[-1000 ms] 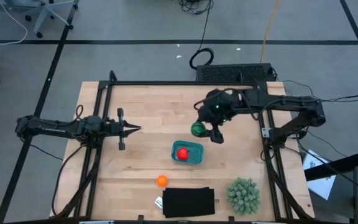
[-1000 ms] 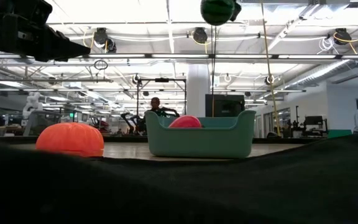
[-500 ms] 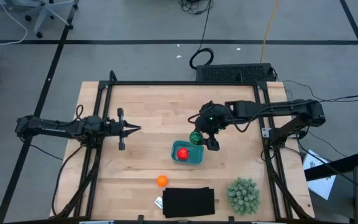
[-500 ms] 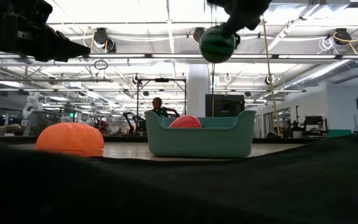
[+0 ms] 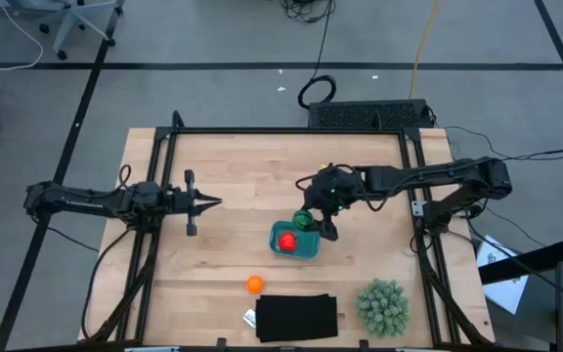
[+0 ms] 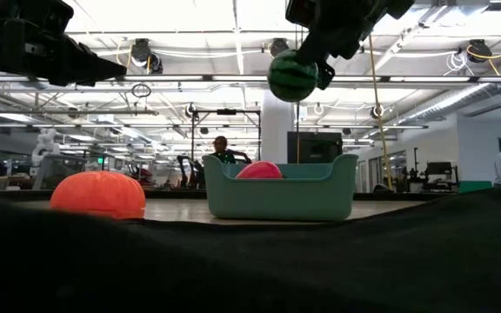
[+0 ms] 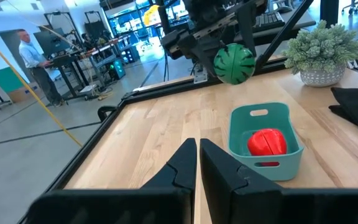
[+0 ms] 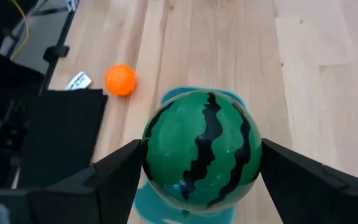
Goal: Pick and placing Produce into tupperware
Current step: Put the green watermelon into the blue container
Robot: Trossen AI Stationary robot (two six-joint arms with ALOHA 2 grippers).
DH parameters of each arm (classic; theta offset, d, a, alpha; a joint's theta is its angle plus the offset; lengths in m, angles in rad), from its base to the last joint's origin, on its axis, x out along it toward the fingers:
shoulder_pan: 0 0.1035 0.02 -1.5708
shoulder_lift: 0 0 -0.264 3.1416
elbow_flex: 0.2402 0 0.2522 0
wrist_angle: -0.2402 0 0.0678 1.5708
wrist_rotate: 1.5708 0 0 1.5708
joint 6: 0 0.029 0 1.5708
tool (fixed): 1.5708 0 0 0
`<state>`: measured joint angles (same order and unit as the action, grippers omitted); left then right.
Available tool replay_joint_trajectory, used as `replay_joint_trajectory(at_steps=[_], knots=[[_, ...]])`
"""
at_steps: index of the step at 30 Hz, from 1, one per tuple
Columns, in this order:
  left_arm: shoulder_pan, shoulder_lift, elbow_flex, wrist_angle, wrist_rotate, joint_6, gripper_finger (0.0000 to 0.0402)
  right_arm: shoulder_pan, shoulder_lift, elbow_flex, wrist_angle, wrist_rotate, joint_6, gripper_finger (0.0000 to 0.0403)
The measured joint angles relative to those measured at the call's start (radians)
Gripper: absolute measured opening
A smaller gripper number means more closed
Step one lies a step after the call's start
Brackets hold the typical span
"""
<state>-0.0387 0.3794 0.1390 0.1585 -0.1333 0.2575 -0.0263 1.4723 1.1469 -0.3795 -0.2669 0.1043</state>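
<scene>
The left gripper is hovering with fingers closed at nine o'clock. The orange fruit is sitting at seven o'clock of the teal tupperware, which is holding the red fruit. At its one o'clock, the right gripper is clasping the green watermelon ball aloft.
</scene>
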Motion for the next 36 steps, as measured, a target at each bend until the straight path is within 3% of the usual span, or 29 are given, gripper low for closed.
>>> replay_joint_trajectory(at_steps=[12, 25, 36], knots=[[0.0, 0.0, 0.0, 0.0, 0.0, 0.0, 0.0026, 0.021, 0.09, -0.001, 0.008, 0.003, 0.092, 0.0293], [0.0, 0.0, 0.0, -0.007, 0.0, 0.001, 0.0026, 0.035, 0.163, -0.001, -0.013, 0.003, -0.069, 0.0293], [0.0, 0.0, 0.0, -0.014, 0.0, 0.003, 0.0026, 0.057, 0.211, -0.001, -0.027, -0.001, -0.112, 0.0293]])
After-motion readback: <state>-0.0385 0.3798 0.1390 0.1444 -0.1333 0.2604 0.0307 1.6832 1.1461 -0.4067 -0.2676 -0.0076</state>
